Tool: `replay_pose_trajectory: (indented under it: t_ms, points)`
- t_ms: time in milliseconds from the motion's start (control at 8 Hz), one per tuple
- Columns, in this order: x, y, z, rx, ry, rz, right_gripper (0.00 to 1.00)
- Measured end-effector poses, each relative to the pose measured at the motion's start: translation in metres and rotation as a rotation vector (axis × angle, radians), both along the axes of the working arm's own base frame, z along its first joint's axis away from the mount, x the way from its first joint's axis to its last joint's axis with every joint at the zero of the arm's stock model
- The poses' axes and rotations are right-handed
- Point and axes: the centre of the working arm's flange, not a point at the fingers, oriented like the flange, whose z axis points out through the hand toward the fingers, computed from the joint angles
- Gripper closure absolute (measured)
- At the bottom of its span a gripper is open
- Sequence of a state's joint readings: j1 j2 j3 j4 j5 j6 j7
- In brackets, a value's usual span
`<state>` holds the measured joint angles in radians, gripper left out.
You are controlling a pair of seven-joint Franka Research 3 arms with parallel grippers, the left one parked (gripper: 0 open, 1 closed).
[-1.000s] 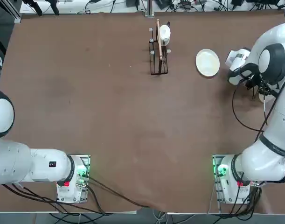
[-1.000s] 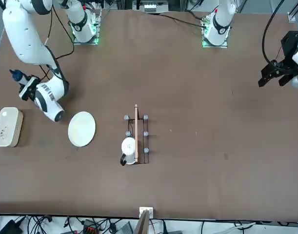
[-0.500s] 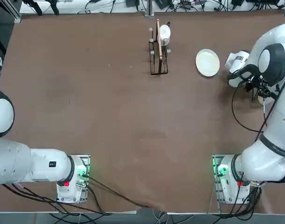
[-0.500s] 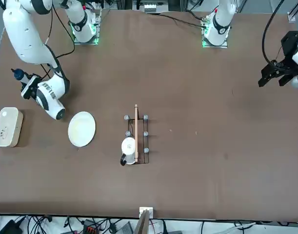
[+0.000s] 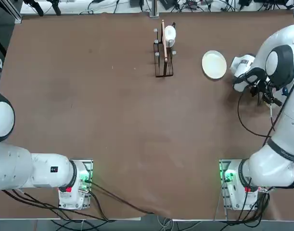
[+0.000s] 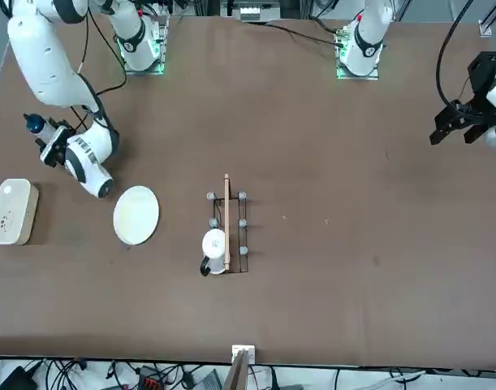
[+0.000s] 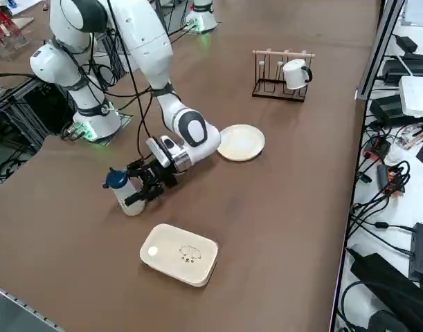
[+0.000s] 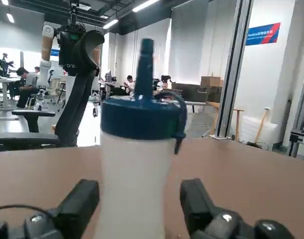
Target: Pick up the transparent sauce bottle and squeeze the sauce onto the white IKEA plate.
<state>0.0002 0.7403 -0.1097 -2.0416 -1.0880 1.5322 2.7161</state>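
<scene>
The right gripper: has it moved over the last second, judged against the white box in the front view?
Yes. The right gripper has shifted toward the robot's base side, away from the white box, with its fingers either side of the transparent sauce bottle.

On the tabletop [image 5: 113, 110]: one transparent sauce bottle [image 7: 122, 191] with a dark blue cap, one white IKEA plate [image 5: 214, 64], one white rounded box [image 7: 179, 254], one dark wire rack [image 5: 163, 54] holding one white mug [image 7: 295, 73]
</scene>
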Motion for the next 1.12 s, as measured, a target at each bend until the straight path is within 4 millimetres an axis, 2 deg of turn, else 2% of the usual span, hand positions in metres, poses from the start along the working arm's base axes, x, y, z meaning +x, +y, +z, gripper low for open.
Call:
replay_pose_trajectory:
  t_ms: [250,500,625,875,1000,1125]
  points:
    - [0.006,0.015,0.001,0.015,-0.007,0.025,0.00]
    - [0.028,0.035,0.017,0.041,-0.048,0.013,0.00]
    - [0.054,0.051,0.036,0.076,-0.089,-0.010,0.00]
    - [0.115,0.099,0.090,0.240,-0.135,-0.031,0.00]
    - [0.139,0.125,0.114,0.358,-0.127,-0.023,0.00]
    - [0.155,0.144,0.131,0.470,-0.090,-0.004,0.00]
